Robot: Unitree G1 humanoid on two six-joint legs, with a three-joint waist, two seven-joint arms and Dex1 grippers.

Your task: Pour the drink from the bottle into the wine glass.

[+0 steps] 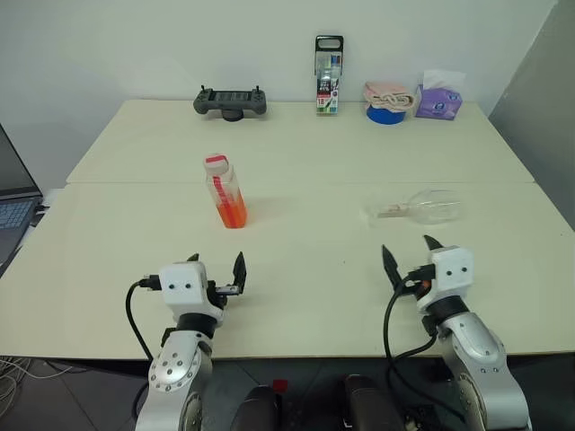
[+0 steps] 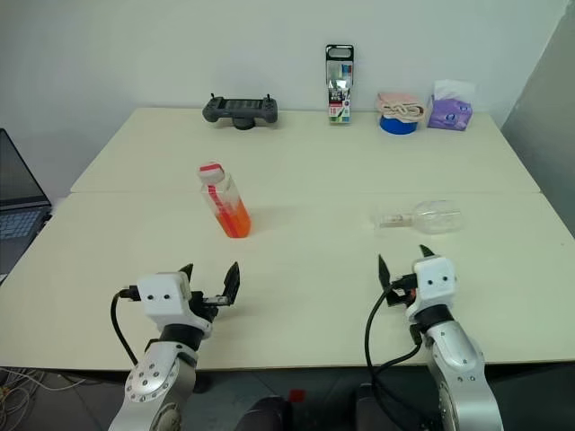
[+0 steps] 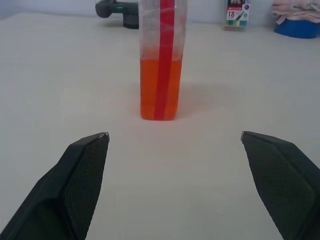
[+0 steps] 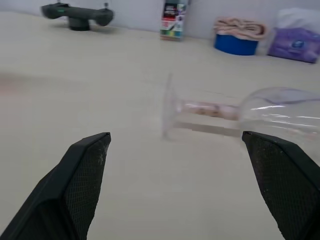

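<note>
Hovering low over the near edge of the counter [image 1: 296, 314], two grippers point forward with nothing between their black fingers. The left gripper [image 1: 216, 274] has its jaws spread wide and sits squarely in line with the bottle [image 1: 226, 191], which reads as a set-up for a straight reach and a side grasp. The right gripper [image 1: 411, 252] is likewise wide open and empty, facing the wine glass [image 1: 420, 208].

Further out, mid-counter, the one bottle stands upright on the left side, its red-and-white cap on, well apart from both grippers. The drink [image 1: 231, 212] fills roughly its lower half, so nothing has been poured. One wine glass lies on its side on the right, foot toward the bottle and bowl pointing away to the right. It cannot take liquid like that, so I judge it has to be stood up first, which would explain why the right arm is aimed at it. Bottle and glass are well apart.

Along the far edge by the wall stands a row of bystanders, kept clear of the working area: one dark handheld controller [image 1: 230, 101], one tall marker pack [image 1: 328, 75], one roll of blue tape [image 1: 387, 112] with a pinkish cloth [image 1: 388, 91] on top, and one purple tissue pack [image 1: 437, 101]. A laptop [image 1: 13, 202] sits off the counter's left side.
</note>
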